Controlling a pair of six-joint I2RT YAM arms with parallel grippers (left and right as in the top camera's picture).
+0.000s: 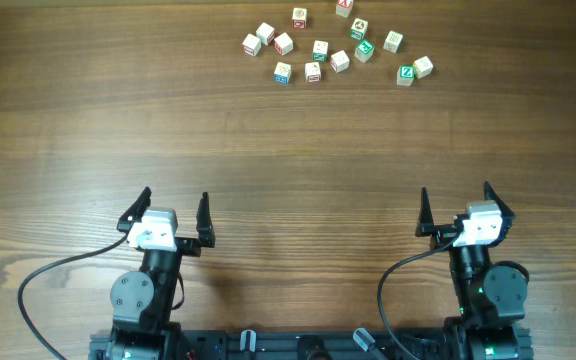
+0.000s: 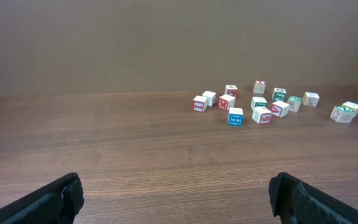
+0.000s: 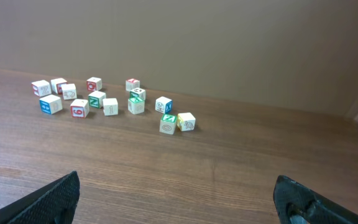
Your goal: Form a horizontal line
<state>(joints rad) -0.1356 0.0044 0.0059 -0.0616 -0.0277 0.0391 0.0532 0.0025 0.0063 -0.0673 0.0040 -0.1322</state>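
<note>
Several small pale wooden letter cubes lie loosely scattered at the far side of the table; no horizontal line shows among them. On the near side of the cluster sit a blue-printed cube [image 1: 283, 72] [image 2: 235, 116] [image 3: 50, 104] and a red-printed cube [image 1: 313, 72] [image 2: 261, 115] [image 3: 79, 108], with a green-faced cube [image 1: 320, 50] [image 3: 96, 99] just behind. My left gripper [image 1: 175, 196] [image 2: 176, 180] stands open near the front edge, far from the cubes. My right gripper [image 1: 456, 190] [image 3: 178, 179] is open too, with nothing between its fingers.
A green-lettered cube [image 1: 405, 74] and a pale cube [image 1: 423, 67] sit together at the cluster's right end. The wooden table [image 1: 288, 160] stretches bare between grippers and cubes. A plain wall rises behind the table in both wrist views.
</note>
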